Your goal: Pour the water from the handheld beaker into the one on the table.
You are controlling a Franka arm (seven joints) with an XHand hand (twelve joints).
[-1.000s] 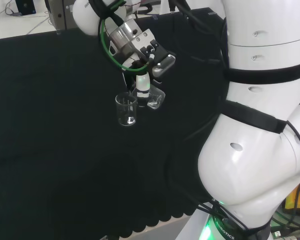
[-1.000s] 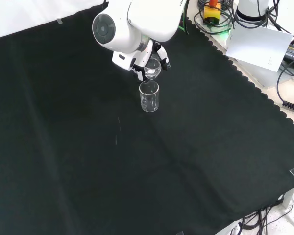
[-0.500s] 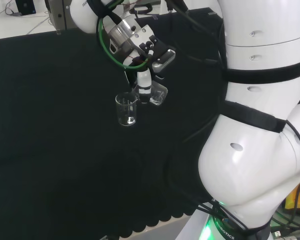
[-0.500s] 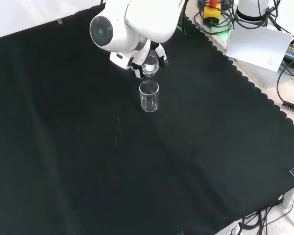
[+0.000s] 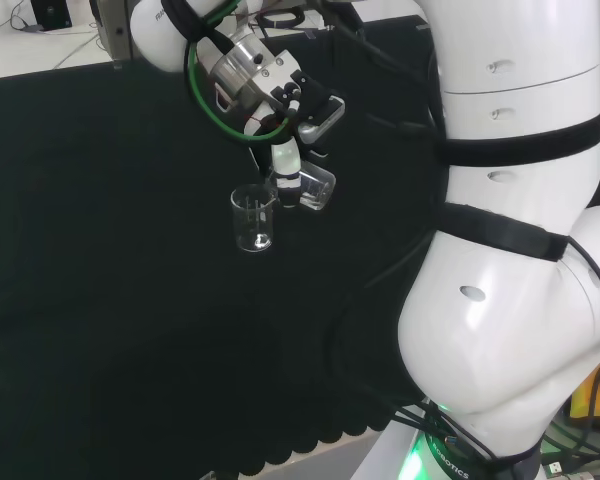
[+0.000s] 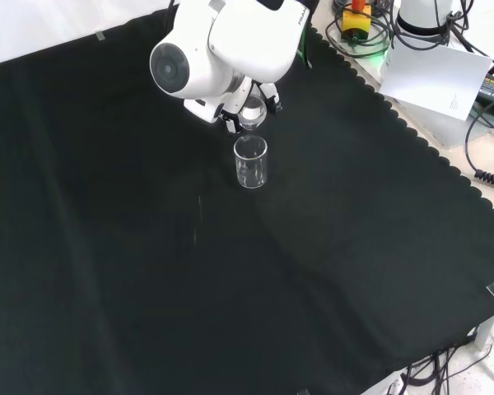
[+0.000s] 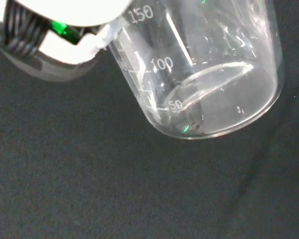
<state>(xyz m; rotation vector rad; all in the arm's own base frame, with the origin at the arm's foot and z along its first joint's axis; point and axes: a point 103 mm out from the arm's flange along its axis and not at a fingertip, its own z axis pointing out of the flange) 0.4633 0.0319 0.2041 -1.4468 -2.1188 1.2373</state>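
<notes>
1. In the head view I see the hand (image 5: pixel 292 150) in the upper centre of the frame, above the black cloth (image 5: pixel 100 300). Its fingers are curled round the handheld beaker (image 5: pixel 315 187), grasping it.
2. The handheld beaker is tilted in that view, its mouth turned towards the left of the frame and its base towards the right.
3. The table beaker (image 5: pixel 252 220) stands upright on the cloth, left of centre in the head view, directly beside and slightly below the handheld beaker. I cannot tell whether the 2 rims touch.
4. In the front view the table beaker (image 6: pixel 251 161) stands in the upper centre of the frame. The handheld beaker (image 6: pixel 251 113) sits just above it in the frame, under the arm's large white link (image 6: pixel 222 41).
5. In the front view the hand (image 6: pixel 267 92) shows partly past that link, beside the handheld beaker.
6. In the wrist view the handheld beaker (image 7: pixel 209 74) appears close and tilted, with printed graduation marks on its wall. A small amount of clear water (image 7: pixel 224 99) lies near its base.
7. A blurred white part of the hand (image 7: pixel 65 10) shows against the beaker's wall in the wrist view.
8. I cannot tell how much water the table beaker holds.
</notes>
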